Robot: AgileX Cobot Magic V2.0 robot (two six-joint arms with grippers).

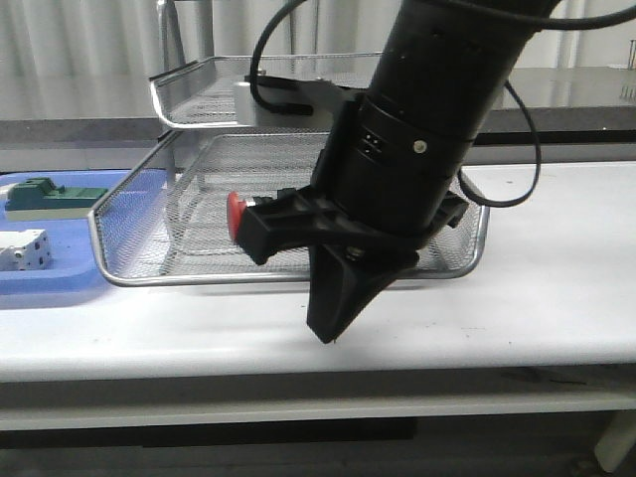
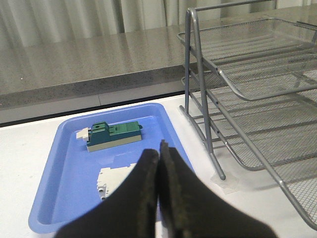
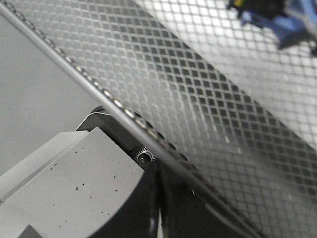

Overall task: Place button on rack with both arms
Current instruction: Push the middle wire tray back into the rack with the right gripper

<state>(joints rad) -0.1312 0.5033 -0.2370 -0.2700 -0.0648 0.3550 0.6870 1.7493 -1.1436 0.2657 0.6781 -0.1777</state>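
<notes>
The button (image 1: 236, 216) lies on its side in the lowest tier of the silver wire-mesh rack (image 1: 149, 260). Its red cap faces left and the rest is hidden behind my right arm. A blue part, likely its rear (image 3: 290, 22), shows on the mesh in the right wrist view. My right gripper (image 1: 326, 333) hangs in front of the rack's front rim, pointing down, shut and empty; it also shows in the right wrist view (image 3: 158, 198). My left gripper (image 2: 159, 153) is shut and empty above the blue tray, left of the rack (image 2: 237, 94).
A flat blue tray (image 1: 60, 280) lies left of the rack with a green block (image 1: 55, 196) and a white block (image 1: 25, 248); the left wrist view shows the tray (image 2: 64, 163) and both blocks. The white table top is close under my right gripper.
</notes>
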